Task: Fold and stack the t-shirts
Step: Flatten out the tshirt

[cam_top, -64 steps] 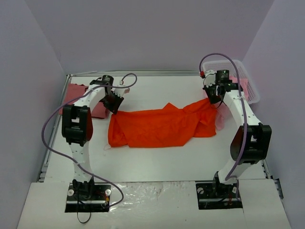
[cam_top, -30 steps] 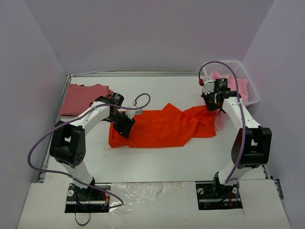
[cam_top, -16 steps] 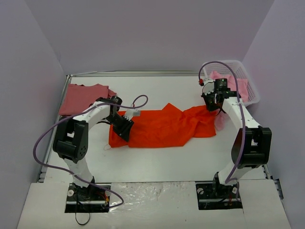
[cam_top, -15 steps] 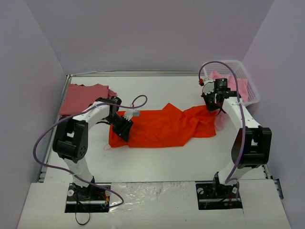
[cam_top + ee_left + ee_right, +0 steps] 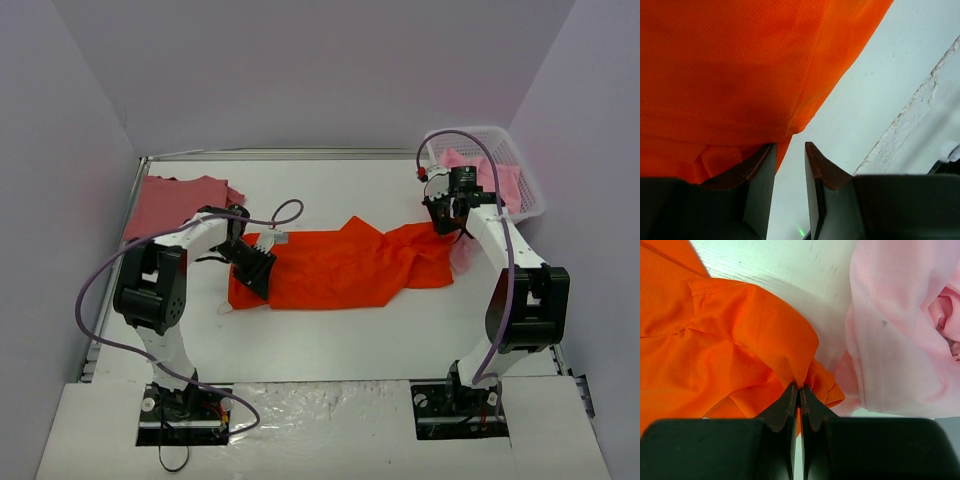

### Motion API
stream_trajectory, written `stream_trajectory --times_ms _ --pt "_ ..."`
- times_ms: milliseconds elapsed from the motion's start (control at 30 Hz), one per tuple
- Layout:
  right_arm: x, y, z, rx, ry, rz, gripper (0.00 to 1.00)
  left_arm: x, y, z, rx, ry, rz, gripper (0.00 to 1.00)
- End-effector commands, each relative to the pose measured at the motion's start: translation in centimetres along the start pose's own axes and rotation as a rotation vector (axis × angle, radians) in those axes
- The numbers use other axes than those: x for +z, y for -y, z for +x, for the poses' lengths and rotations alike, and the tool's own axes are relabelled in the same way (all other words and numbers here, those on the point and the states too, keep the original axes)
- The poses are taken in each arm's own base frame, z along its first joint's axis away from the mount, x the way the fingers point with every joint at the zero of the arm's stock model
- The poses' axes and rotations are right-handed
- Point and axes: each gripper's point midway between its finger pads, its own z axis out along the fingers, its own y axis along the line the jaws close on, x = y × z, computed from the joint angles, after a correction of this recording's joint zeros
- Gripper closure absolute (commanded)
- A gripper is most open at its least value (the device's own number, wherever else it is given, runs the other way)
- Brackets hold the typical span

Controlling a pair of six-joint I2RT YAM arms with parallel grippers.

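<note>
A bright orange-red t-shirt (image 5: 340, 265) lies spread out and wrinkled across the middle of the table. My left gripper (image 5: 254, 274) sits low at its left edge. In the left wrist view this gripper (image 5: 790, 146) stands open by a narrow gap. One finger (image 5: 757, 170) lies against the orange t-shirt's hem (image 5: 740, 75), and white table shows between the jaws. My right gripper (image 5: 447, 222) is shut on a bunched fold at the t-shirt's right corner (image 5: 790, 355). A dusty rose-red t-shirt (image 5: 175, 205) lies flat at the back left.
A white lattice basket (image 5: 532, 192) at the back right holds light pink t-shirts (image 5: 500, 178). One pink t-shirt (image 5: 900, 340) hangs out beside my right gripper. Grey walls close in the table on three sides. A rough strip (image 5: 920, 115) marks the table's near edge.
My left gripper slid slightly right and nearer along the orange t-shirt's left edge, and its jaws widened a little. The right arm has not moved.
</note>
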Motion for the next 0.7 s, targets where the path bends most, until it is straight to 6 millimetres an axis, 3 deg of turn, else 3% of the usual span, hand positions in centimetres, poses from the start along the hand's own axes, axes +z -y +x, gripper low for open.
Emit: stream_trajectory --times_ms 0,433,667 --pt "-0.6 0.6 0.1 0.002 0.006 0.028 1.00 -0.7 1.3 -1.0 0.012 0.023 0.060 0.72" --pt "-0.2 0.6 0.5 -0.001 -0.010 0.028 1.00 -1.2 1.4 -2.5 0.005 0.068 0.098 0.74" --pt "-0.2 0.6 0.6 -0.002 -0.013 0.029 1.00 -1.0 0.8 -2.2 -0.013 0.066 0.085 0.74"
